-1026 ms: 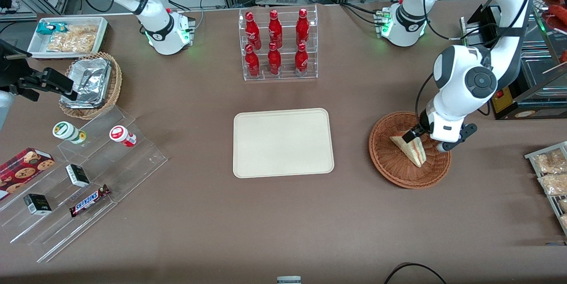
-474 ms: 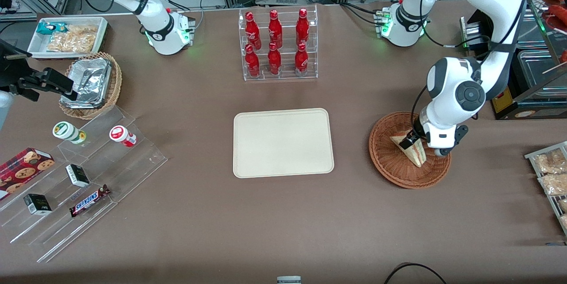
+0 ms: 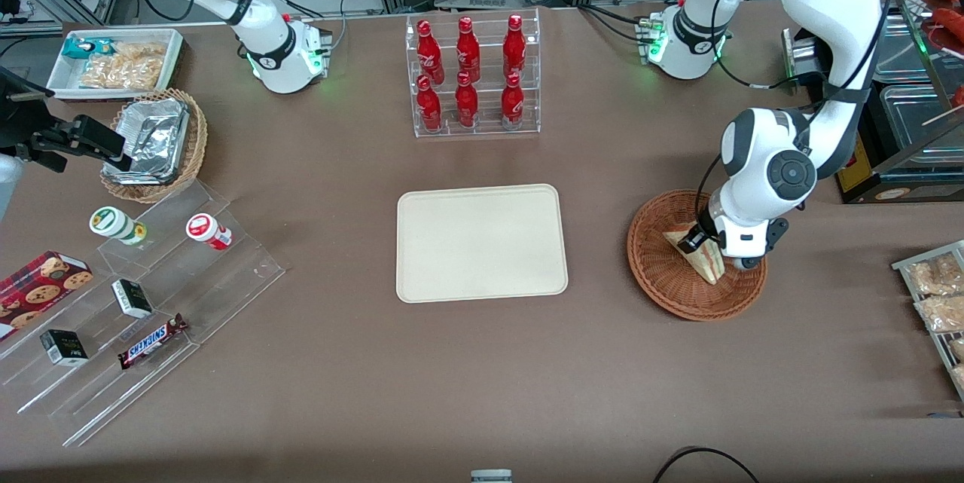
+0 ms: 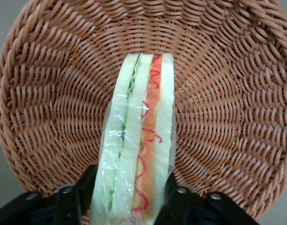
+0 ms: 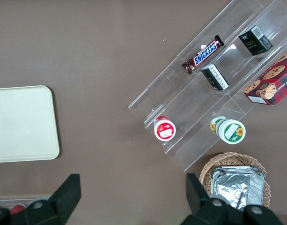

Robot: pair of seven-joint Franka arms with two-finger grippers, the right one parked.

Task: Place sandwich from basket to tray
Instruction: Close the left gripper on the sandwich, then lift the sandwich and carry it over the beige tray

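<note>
The sandwich (image 3: 706, 263) is a pale bread wedge with green and red filling, lying in clear wrap in the round reddish-brown basket (image 3: 663, 288) toward the working arm's end of the table. My left gripper (image 3: 702, 246) is down in the basket. In the left wrist view its black fingers (image 4: 84, 187) press against both bread faces of the sandwich (image 4: 138, 140), with the woven basket (image 4: 49, 93) all around. The sandwich rests on the basket floor. The cream tray (image 3: 482, 242) lies flat at the table's middle, beside the basket, with nothing on it.
A clear rack of red bottles (image 3: 471, 76) stands farther from the front camera than the tray. Toward the parked arm's end are a stepped acrylic shelf with snacks (image 3: 143, 294), a lighter wicker basket of foil trays (image 3: 154, 144) and a white bin (image 3: 113, 61). Snack packets (image 3: 938, 294) lie near the basket.
My left arm came down and shifted slightly toward the tray, bringing the gripper onto the sandwich in the basket. The sandwich has stayed in place.
</note>
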